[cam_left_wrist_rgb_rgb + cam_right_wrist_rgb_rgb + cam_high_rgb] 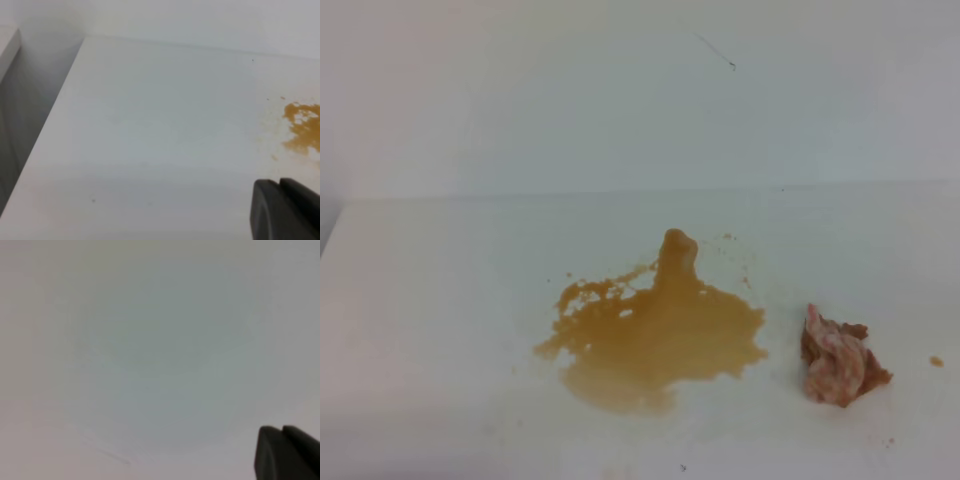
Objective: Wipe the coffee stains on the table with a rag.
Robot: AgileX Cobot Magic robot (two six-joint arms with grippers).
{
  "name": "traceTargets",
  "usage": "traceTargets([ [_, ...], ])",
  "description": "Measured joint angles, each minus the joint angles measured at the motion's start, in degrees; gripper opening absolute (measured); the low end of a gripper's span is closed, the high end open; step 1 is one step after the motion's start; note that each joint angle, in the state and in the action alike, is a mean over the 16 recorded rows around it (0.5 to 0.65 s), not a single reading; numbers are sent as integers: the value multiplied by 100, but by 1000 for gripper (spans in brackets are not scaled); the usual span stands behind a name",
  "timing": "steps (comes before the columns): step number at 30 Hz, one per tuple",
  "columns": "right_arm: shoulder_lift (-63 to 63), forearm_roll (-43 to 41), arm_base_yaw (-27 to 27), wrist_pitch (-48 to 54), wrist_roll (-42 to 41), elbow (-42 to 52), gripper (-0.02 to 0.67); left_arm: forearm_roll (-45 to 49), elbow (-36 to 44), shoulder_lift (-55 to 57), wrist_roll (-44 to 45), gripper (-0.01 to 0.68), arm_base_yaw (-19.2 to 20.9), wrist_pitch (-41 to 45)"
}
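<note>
The coffee stains [655, 335] form a wide amber-brown blotch with ragged edges in the middle of the white table [440, 300]; its edge also shows in the left wrist view [302, 127]. The rag [840, 360], a lumpy pinkish-white wad blotched brown, lies on the table just right of the blotch, apart from it. Neither gripper shows in the exterior high view. My left gripper [280, 182] shows only as black fingertips pressed together, above bare table left of the stain. My right gripper [282, 429] looks the same, over a blurred pale surface.
A white wall [620, 90] rises behind the table's far edge. A small brown speck [936, 361] lies right of the rag. The table's left edge [50, 115] drops off to a grey gap in the left wrist view.
</note>
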Motion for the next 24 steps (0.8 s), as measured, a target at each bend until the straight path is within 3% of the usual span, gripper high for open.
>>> traceTargets([
  [6,1671,500,0,2055,-880,-1395,-3,0,0,0,0,-2,0,0],
  [13,3810,2161,0,4007,-3123,-2648,-3,0,0,-10,0,-2,0,0],
  [18,5079,3494,28,4640,-4856,-3162,-1,0,0,-21,0,-2,0,0],
  [24,6259,4315,251,4833,-5867,-3601,46,0,0,-10,0,-2,0,0],
])
